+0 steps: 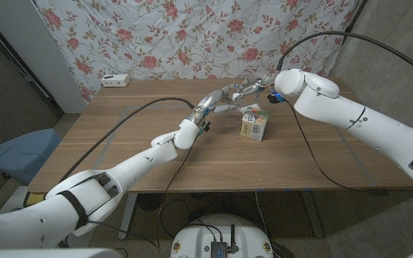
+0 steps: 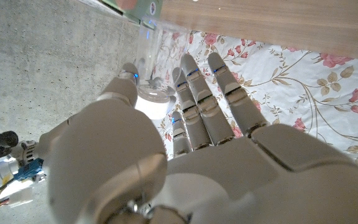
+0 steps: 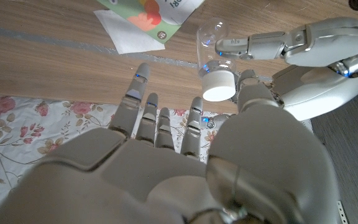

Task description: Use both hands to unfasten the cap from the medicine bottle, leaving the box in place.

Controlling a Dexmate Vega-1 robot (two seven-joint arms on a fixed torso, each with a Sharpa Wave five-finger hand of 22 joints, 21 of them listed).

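Observation:
The clear medicine bottle (image 3: 211, 40) with its white cap (image 3: 219, 87) is held upright in the air above the table, between my two hands. My left hand (image 1: 219, 102) grips the bottle's body between thumb (image 2: 126, 79) and fingers (image 3: 260, 45). My right hand (image 1: 257, 89) comes in from the other side. Its thumb (image 3: 248, 93) and a finger (image 3: 196, 111) are open near the cap, the other fingers spread. The cap (image 2: 154, 102) sits on the bottle. The green and white box (image 1: 254, 126) stands on the table just under the hands.
A white leaflet (image 3: 126, 37) sticks out beside the box (image 3: 154, 12). A small white device (image 1: 115, 79) lies at the table's far left corner. A blue chair (image 1: 20, 154) stands left of the wooden table (image 1: 163, 168). A floral curtain hangs behind.

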